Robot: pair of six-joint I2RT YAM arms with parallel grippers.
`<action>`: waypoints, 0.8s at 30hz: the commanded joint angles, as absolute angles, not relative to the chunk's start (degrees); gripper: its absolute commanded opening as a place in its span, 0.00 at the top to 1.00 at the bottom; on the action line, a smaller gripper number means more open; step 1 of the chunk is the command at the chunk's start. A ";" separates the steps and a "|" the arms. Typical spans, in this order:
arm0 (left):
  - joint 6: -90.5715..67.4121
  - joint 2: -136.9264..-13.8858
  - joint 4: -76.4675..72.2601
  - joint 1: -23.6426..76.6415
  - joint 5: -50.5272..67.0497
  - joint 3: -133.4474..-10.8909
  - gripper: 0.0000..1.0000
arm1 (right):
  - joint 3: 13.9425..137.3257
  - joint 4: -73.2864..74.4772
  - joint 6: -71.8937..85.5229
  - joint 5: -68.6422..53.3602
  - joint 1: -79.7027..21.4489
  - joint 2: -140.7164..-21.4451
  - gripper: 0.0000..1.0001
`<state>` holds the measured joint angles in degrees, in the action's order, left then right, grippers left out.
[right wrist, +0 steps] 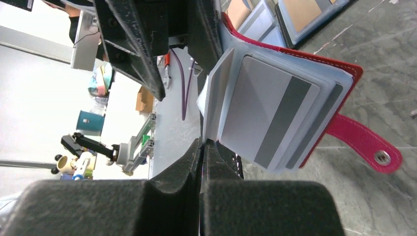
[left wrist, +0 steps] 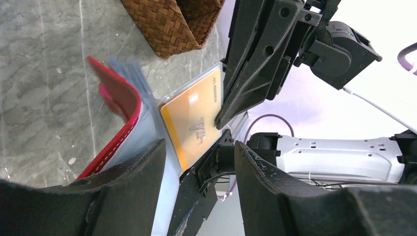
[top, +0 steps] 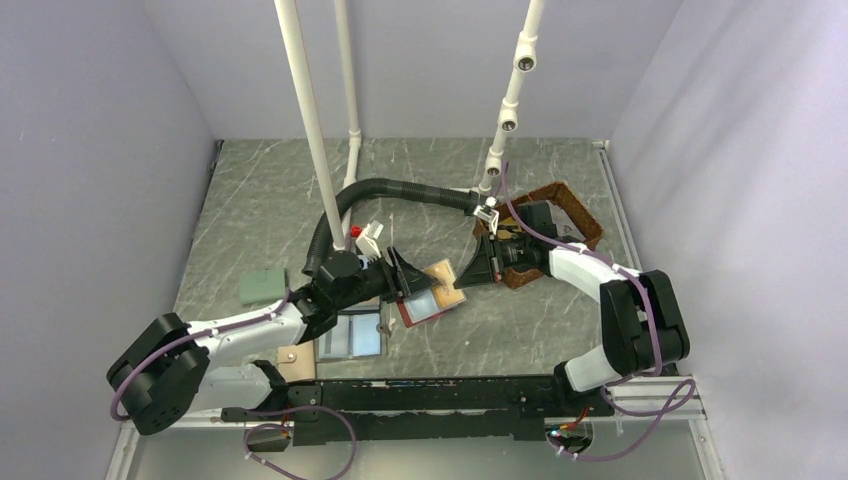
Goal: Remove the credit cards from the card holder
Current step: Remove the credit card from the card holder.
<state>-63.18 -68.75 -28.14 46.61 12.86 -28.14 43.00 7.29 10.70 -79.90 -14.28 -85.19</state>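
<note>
One card holder (left wrist: 119,101), one orange card (left wrist: 192,123) pinched by right hand (right wrist: 201,146), left hand (left wrist: 199,150) unclear

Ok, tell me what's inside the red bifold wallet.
Clear sleeves: one holds a tan-orange card, pinched by the right gripper; another a grey striped card. Deeper sleeves' contents are covered.

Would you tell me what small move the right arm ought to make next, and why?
Probably the right pincer should draw straight back, away from the card holder: its jaws are shut on the edge of the orange credit card, which appears mostly inside its clear sleeve.
</note>
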 commanded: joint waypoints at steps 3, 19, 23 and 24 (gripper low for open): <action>-64.16 -69.14 -37.68 45.27 16.34 -26.15 0.37 | 44.03 6.38 11.38 -85.70 -14.06 -81.69 1.00; -64.57 -74.16 -34.41 44.86 15.94 -26.88 0.54 | 41.73 3.82 14.82 -78.56 -14.11 -83.33 1.00; -65.11 -78.67 -37.85 43.78 17.72 -26.74 0.52 | 41.25 3.91 15.22 -74.91 -14.15 -84.35 1.00; -65.20 -79.61 -38.25 43.67 18.09 -26.85 0.52 | 41.24 3.87 15.39 -74.47 -14.13 -84.62 1.00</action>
